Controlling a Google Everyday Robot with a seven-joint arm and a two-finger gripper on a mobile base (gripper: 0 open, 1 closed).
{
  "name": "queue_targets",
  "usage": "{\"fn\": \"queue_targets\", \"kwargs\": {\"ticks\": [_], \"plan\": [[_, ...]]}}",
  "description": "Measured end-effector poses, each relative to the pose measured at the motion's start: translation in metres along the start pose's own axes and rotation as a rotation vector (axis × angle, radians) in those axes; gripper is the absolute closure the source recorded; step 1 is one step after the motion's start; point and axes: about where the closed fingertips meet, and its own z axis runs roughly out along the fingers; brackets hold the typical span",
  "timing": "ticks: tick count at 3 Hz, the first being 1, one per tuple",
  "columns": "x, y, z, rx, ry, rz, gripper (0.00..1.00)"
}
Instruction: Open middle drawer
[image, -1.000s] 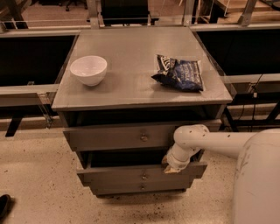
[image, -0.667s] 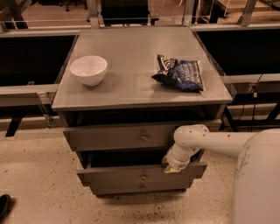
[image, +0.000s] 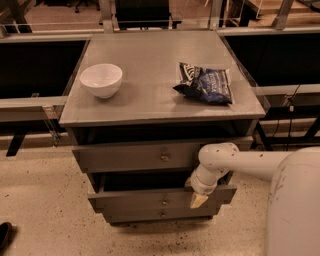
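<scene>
The grey cabinet has three stacked drawer fronts. The middle drawer (image: 135, 197) is the medium-width front with a small brass knob (image: 164, 202). It stands pulled out a little, with a dark gap above it. My gripper (image: 198, 198) reaches down from the white arm (image: 235, 161) on the right. It sits at the right part of the middle drawer's top edge, in front of the drawer face. The wider top drawer (image: 130, 157) juts out above it, and the narrow bottom drawer (image: 150, 215) lies below.
On the cabinet top (image: 150, 100) stand a white bowl (image: 101, 79) at the left and a dark blue snack bag (image: 206, 84) at the right. Dark shelving and metal rails flank the cabinet. Speckled floor (image: 45, 210) lies in front. My white body (image: 295, 210) fills the lower right.
</scene>
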Motion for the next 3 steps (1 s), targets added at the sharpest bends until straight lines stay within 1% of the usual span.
{"fn": "queue_targets", "kwargs": {"ticks": [1,2,3], "plan": [[-0.0048,0.0042,0.0031,0.012,-0.061,-0.020,0.00],[-0.0054,0.0067,0.0070,0.025,-0.167,-0.026,0.00],[-0.0062,0.0092,0.0105,0.023,-0.245,-0.014,0.00]]}}
